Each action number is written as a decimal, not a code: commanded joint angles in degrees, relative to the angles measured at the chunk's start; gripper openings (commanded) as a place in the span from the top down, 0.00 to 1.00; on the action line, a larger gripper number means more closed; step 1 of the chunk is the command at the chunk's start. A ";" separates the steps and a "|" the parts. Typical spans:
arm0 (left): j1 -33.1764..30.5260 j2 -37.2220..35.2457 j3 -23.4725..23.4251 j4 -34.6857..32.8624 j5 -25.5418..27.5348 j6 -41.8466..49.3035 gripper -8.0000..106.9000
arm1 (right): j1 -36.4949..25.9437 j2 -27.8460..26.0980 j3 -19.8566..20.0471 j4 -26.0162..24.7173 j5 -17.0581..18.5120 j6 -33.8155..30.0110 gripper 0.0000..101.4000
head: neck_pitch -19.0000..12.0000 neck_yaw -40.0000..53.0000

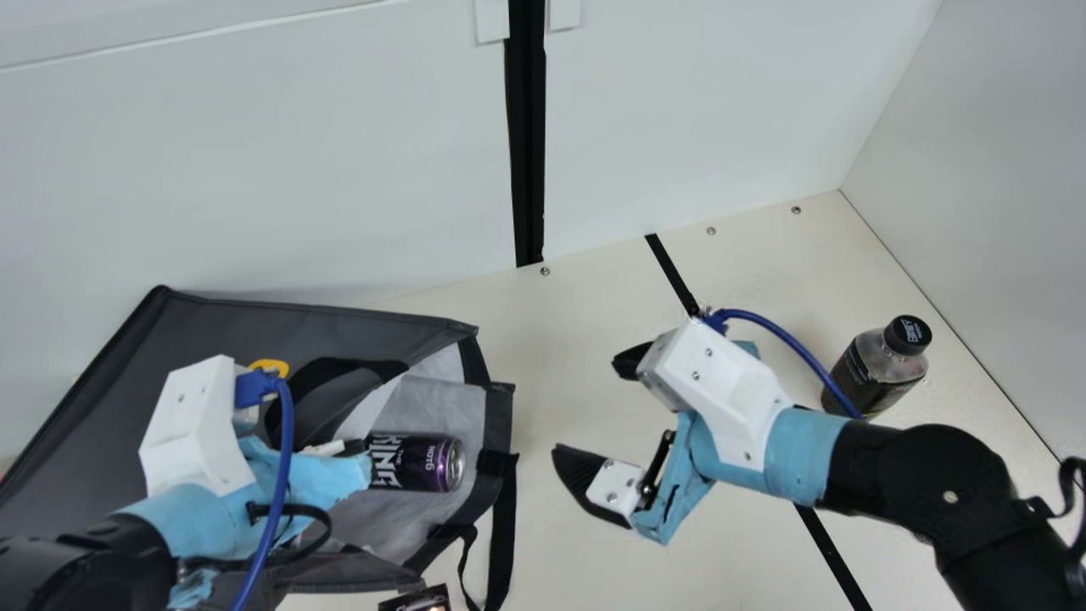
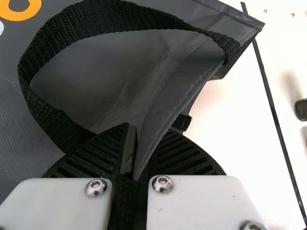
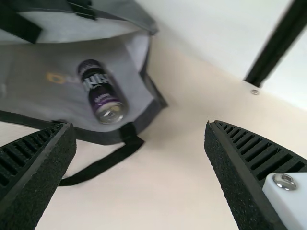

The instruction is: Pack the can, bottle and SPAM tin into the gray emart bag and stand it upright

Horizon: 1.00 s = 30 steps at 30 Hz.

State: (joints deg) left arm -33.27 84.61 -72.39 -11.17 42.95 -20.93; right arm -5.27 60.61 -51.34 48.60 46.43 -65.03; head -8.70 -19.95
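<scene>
Partly cut off, 1 tin (image 1: 417,601)

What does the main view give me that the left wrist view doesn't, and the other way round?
Main view: the can lying in the gray bag, the bottle standing near the right-hand wall, my right gripper with its fingers apart, and part of a dark printed thing at the lower edge, too little to name.

Left wrist view: how my left gripper grips, its fingers shut on an edge of the bag.

Both: the bag, its black strap handle, the orange mark and the black line on the table.
</scene>
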 commanded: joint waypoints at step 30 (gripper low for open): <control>0.00 0.00 0.00 0.00 0.00 0.00 1.00 | -14.49 -1.97 -12.41 -30.77 -0.76 26.40 0.06 | -1.30 -0.05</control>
State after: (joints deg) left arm -33.27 84.61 -72.39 -11.17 42.95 -20.93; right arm -19.43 58.70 -63.37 19.84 45.65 -40.15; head -8.70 -19.95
